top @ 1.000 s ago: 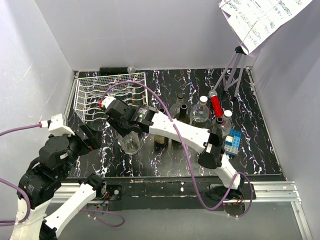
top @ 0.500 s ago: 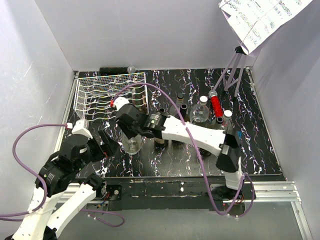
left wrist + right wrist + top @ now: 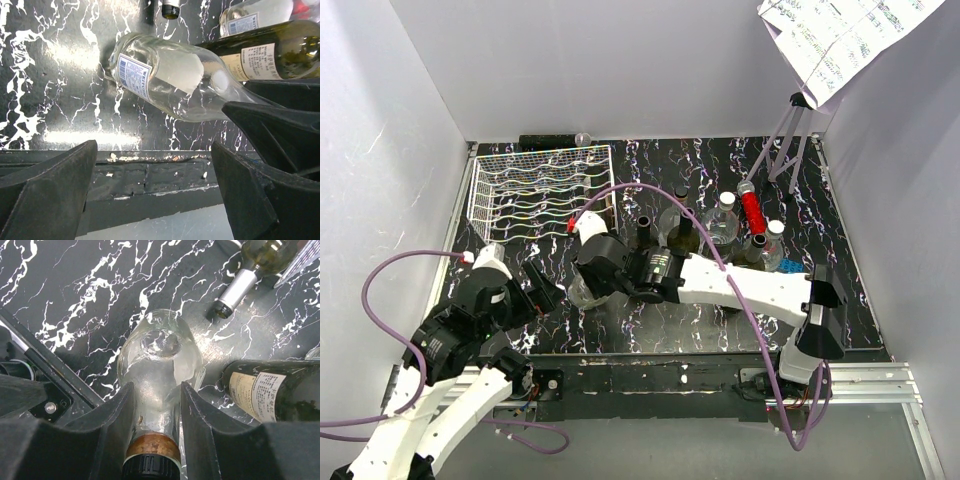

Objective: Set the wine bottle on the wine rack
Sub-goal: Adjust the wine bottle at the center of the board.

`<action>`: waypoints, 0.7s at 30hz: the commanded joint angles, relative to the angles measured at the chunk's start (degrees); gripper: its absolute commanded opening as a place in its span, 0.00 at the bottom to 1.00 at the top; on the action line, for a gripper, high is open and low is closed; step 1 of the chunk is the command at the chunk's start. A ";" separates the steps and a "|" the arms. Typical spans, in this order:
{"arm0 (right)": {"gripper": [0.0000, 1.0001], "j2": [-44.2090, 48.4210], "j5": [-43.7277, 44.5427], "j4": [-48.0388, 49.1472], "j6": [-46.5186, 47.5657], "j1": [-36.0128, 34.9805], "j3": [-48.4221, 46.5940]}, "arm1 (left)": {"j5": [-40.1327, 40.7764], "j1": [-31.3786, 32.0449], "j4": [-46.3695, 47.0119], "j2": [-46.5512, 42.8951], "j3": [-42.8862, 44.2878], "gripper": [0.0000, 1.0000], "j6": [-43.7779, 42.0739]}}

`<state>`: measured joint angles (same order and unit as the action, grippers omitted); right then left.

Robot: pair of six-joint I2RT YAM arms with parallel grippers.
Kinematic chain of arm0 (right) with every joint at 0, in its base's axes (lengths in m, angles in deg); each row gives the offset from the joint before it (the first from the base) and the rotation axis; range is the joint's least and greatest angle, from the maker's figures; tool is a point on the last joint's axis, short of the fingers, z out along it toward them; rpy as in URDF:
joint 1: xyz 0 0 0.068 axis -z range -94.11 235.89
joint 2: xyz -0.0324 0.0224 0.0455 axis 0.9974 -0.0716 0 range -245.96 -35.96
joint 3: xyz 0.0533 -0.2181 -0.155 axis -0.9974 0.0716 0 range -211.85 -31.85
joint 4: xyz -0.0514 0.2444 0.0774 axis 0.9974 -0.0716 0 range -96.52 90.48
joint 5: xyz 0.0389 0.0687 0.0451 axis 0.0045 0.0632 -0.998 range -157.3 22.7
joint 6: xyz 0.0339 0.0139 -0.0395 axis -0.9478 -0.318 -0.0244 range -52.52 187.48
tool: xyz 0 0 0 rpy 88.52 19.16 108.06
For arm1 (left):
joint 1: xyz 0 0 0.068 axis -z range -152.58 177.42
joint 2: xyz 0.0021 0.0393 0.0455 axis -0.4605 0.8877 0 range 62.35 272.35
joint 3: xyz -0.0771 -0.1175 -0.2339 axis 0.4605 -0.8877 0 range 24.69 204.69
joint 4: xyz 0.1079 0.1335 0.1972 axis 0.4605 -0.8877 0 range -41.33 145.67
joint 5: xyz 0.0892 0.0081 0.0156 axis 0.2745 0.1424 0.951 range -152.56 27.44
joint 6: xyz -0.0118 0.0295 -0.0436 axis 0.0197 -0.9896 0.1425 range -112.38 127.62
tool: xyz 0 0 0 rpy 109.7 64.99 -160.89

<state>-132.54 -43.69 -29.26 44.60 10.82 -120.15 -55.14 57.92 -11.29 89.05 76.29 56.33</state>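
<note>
A clear glass wine bottle (image 3: pixel 582 291) with a white label (image 3: pixel 136 76) stands tilted over the dark marbled table, front centre-left. My right gripper (image 3: pixel 152 400) is shut on its neck just below the cork and black cap, fingers (image 3: pixel 117 415) pressed to both sides. I cannot tell whether its base touches the table. My left gripper (image 3: pixel 154 165) hangs open beside the bottle's left, nothing between its fingers; in the top view the left gripper (image 3: pixel 542 290) is just left of the bottle. The white wire wine rack (image 3: pixel 535 190) sits at the back left and holds no bottle.
Several other bottles (image 3: pixel 680 235) stand right of centre, one dark green with a cream label (image 3: pixel 270 390). A red-capped item (image 3: pixel 752 212) and blue blocks (image 3: pixel 788 270) lie further right. A tripod (image 3: pixel 785 140) stands at the back right. The table's near rail (image 3: pixel 150 175) lies in front of my left gripper.
My right wrist has moved right and nearer, still gripping the bottle's neck, while the bottle's base stayed about in place. My left arm has swung right toward the bottle, still open.
</note>
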 commanded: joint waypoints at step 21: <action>0.01 -12.41 -18.69 -28.62 -6.22 6.51 -29.05 | -17.69 0.08 6.31 3.27 -5.97 0.97 10.43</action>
<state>-146.07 -55.90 -52.84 39.12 17.82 -145.57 -62.55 57.92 -8.99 90.45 73.25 62.03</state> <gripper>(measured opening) 0.450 0.981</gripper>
